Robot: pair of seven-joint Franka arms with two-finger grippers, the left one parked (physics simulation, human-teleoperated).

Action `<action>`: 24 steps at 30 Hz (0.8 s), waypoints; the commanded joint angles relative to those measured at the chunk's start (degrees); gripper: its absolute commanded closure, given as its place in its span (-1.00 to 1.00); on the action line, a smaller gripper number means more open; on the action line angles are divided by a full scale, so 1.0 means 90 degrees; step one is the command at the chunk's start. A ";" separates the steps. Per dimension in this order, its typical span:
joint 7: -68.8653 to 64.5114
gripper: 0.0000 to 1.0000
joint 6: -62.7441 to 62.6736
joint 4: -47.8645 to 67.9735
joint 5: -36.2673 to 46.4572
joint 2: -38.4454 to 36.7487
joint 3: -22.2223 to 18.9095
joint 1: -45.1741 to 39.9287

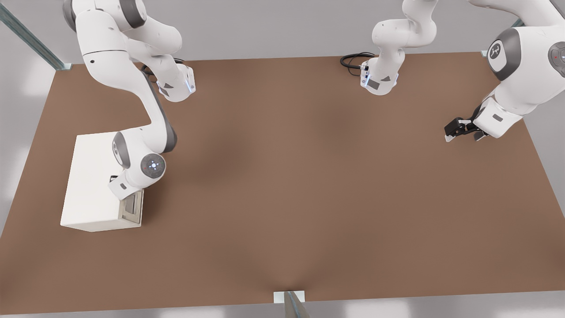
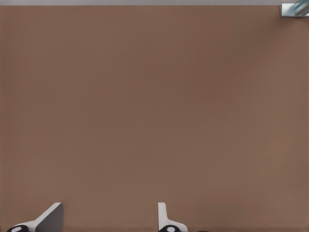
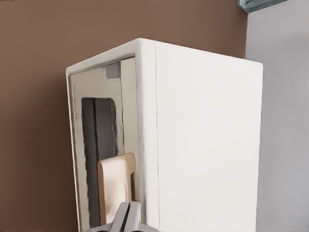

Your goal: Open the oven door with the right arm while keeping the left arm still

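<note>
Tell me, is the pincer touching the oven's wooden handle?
Cannot tell: in the right wrist view the pincer overlaps the handle, hiding any contact.

Front view overhead; right wrist view close on the oven [image 3: 193, 145], gripper [image 3: 126, 220] beside it.

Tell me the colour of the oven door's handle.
Pale tan handle, clearest in the right wrist view, with the gripper right at it.

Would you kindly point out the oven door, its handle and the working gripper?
Oven door [image 3: 96, 145]: right wrist view, dark glass window.
Handle [image 3: 115, 186]: right wrist view, tan bar's face.
Gripper [image 3: 128, 217]: right wrist view, fingertips, pressed together beside the handle.
</note>
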 commanded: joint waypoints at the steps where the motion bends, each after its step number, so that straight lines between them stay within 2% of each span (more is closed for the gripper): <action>1: 0.0362 1.00 0.0078 -0.0004 -0.0025 -0.0005 0.0000 -0.0005; 20: 0.0450 1.00 0.0039 -0.0004 -0.0015 0.0141 0.0000 0.0044; 22: 0.0596 1.00 -0.0068 -0.0004 0.0034 0.0141 0.0185 0.0044; 24: 0.1104 1.00 -0.0459 0.0025 0.0073 0.0141 0.0654 0.0044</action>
